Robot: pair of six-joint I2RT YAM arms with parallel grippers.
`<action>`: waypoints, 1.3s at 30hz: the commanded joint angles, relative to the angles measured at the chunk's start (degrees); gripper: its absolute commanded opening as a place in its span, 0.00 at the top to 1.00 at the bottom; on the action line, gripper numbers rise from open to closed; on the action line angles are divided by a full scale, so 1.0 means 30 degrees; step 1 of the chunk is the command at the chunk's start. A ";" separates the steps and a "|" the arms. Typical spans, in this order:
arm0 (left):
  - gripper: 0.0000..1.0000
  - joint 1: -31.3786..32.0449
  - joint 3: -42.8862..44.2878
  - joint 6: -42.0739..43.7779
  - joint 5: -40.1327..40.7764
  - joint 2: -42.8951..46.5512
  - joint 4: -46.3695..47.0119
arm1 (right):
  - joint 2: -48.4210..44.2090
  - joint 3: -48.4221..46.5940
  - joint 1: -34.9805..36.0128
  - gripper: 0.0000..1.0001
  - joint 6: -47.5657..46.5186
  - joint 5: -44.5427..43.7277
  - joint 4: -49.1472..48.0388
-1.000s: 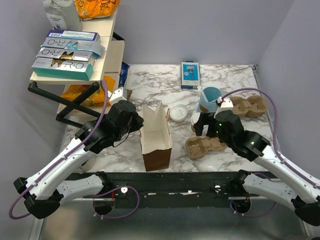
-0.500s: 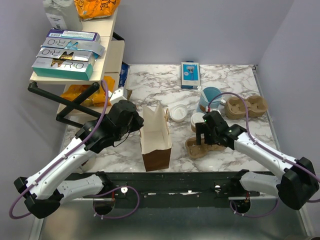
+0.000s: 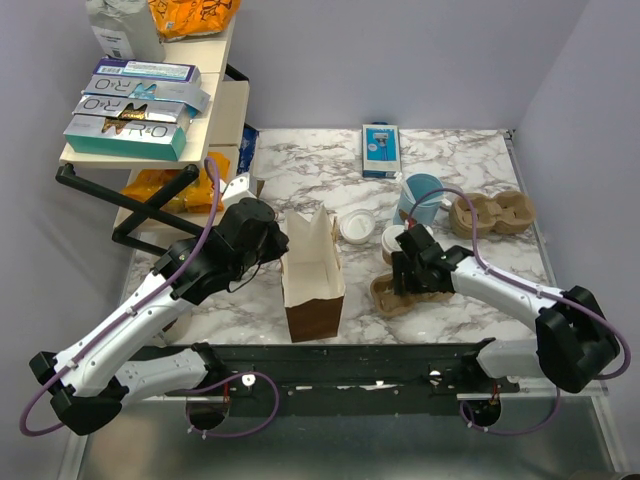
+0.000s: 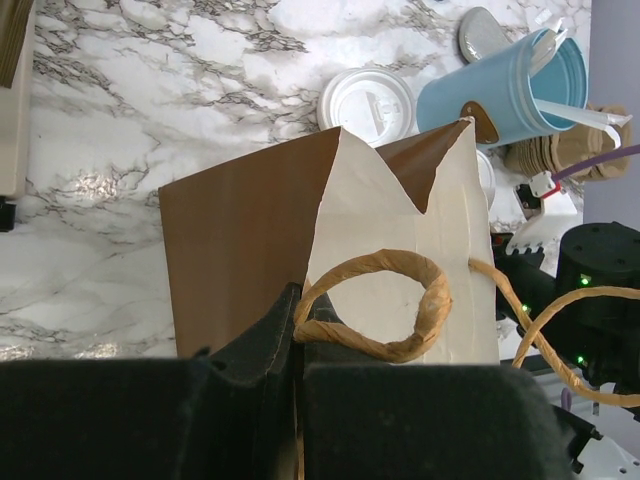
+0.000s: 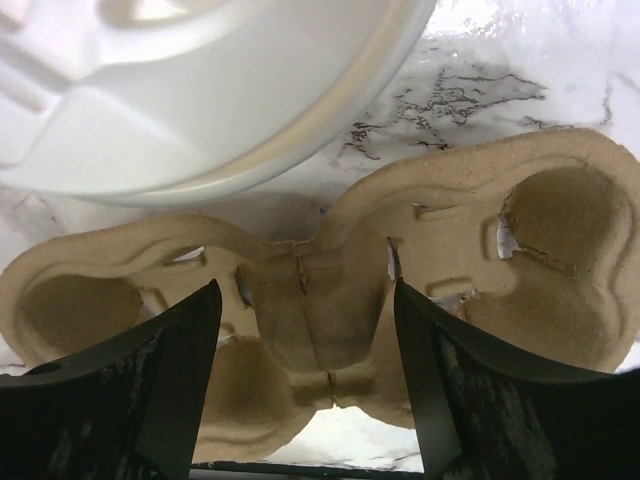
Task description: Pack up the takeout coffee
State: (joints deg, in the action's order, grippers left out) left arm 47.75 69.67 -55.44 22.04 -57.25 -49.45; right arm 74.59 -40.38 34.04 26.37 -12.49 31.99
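While my left gripper (image 4: 297, 340) is closed at the paper bag's (image 3: 312, 270) open rim, that arm reaching forward and inward, the coffee cup (image 3: 391, 238) stands right of the bag, just behind the cup carrier (image 5: 550, 240). I judge the cup light, thin-walled and easily crushed or tipped, so it is best taken around its side below the lid (image 5: 200, 80). My right gripper (image 5: 305, 300) points down, fingers wide, straddling the carrier's waist.

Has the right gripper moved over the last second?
Yes. The right gripper has turned and come down with its fingers straddling the middle of the near carrier.
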 commanded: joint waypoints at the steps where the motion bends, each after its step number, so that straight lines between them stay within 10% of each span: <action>1: 1.00 0.0052 0.0507 0.0433 -0.0228 0.0013 0.0106 | 0.0129 -0.0017 -0.0127 0.34 0.0788 -0.0668 -0.0115; 7: 1.00 0.0081 0.0478 0.0696 -0.0463 -0.0046 0.0136 | -0.0398 0.0159 -0.0127 0.58 0.1639 -0.0993 0.0234; 21: 1.00 0.0080 0.0536 0.1985 -0.1311 -0.0426 0.0779 | -1.1028 -0.1946 -0.0097 0.60 -0.1783 0.3191 0.1969; 32: 1.00 0.0051 0.0654 0.2630 -0.2044 -0.0662 0.1307 | -0.9690 -0.9298 -0.0098 0.58 -0.5506 1.7509 -0.4301; 39: 1.00 0.0051 0.0741 0.3157 -0.2483 -0.0514 0.1863 | -0.6408 -1.2143 0.0339 0.55 -0.2638 2.5930 -0.9196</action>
State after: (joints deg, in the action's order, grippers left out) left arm 47.75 69.97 -47.94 16.82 -59.55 -45.76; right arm 51.20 -73.36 33.80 14.57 47.18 13.30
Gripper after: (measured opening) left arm 0.096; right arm 0.441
